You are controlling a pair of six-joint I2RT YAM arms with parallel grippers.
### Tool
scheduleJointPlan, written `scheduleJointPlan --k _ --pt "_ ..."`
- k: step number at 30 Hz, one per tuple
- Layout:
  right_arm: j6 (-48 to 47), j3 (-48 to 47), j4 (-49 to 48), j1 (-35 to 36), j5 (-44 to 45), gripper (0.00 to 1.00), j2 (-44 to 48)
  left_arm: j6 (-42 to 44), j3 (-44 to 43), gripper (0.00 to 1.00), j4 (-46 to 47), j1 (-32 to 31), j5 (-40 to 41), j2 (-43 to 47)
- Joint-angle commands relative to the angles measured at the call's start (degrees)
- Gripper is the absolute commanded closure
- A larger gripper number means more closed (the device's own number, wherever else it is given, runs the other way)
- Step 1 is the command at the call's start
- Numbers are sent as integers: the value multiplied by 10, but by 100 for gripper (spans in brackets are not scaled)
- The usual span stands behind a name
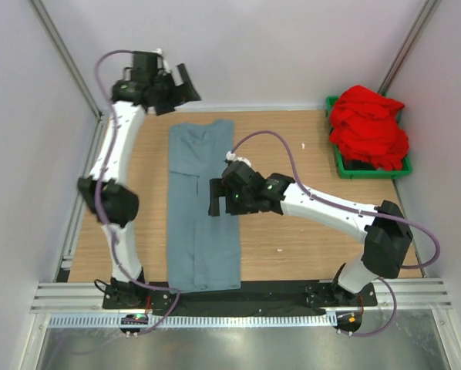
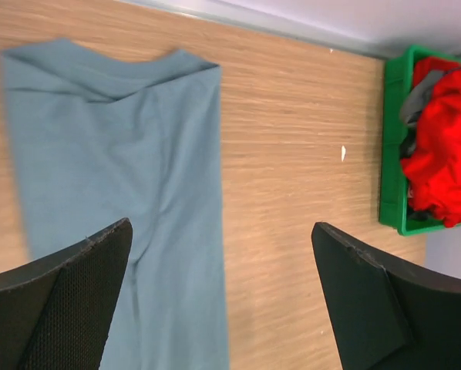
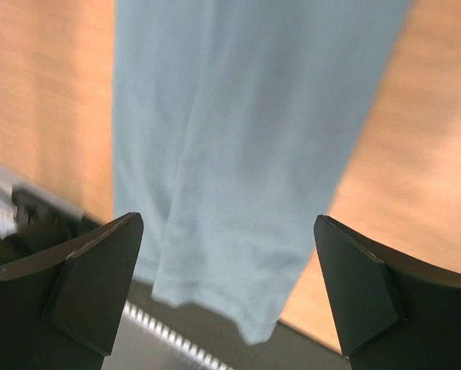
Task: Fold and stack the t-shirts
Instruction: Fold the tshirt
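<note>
The grey-blue t-shirt lies on the wooden table folded into a long narrow strip, collar end far, hem end over the near edge. It shows in the left wrist view and the right wrist view. The red t-shirt is bunched in a green bin at the far right, also in the left wrist view. My left gripper is open and empty, raised beyond the collar end. My right gripper is open and empty above the strip's middle right edge.
The green bin stands against the right wall. Metal rails and a black strip run along the table's near edge. White walls enclose the table on three sides. A small white speck lies on the wood.
</note>
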State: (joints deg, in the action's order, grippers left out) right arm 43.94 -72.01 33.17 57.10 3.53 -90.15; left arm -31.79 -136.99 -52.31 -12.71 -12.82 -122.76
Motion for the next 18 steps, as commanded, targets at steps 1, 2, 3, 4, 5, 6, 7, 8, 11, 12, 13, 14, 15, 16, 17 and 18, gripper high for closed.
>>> scheduleJointPlan --k 1,2,3,4,5,6,7,8,11,12,13,14,15,16,17,18 --pt "-68 -30 29 -86 25 0 10 52 115 0 -78 20 44 167" --pt "-81 -36 19 -110 15 0 -6 60 204 0 -77 20 41 200" --pt "-92 -45 10 -130 10 0 -18 65 252 0 -73 16 51 275" --pt "-118 -81 11 -172 4 0 -35 71 301 0 -67 14 55 308" --pt "-130 -101 9 -188 -19 0 -53 81 393 0 -61 12 61 348" --pt "-141 -125 8 -203 -27 0 -96 81 437 0 -56 11 71 383" --pt "-156 -180 10 -231 -47 1 -119 83 481 0 -47 11 78 446" --pt "-167 -210 10 -241 -60 2 -141 88 554 0 -44 11 78 475" --pt "-178 -326 1 -279 -97 7 -243 72 676 0 -20 11 61 579" --pt "-175 -351 -6 -287 -108 9 -288 63 700 0 -5 9 45 604" --pt "-170 -405 -6 -294 -113 11 -317 61 734 0 -2 10 23 638" --pt "-161 -430 -14 -310 -124 14 -340 59 746 0 1 9 23 656" --pt "-155 -452 -20 -315 -143 15 -363 61 753 0 -1 10 27 668" --pt "-149 -495 -23 -321 -153 16 -410 66 760 0 -4 9 31 678" --pt "-136 -516 -31 -328 -163 17 -432 76 763 0 -12 10 42 697" --pt "-131 -536 -35 -330 -173 17 -456 82 768 0 -13 9 48 703"
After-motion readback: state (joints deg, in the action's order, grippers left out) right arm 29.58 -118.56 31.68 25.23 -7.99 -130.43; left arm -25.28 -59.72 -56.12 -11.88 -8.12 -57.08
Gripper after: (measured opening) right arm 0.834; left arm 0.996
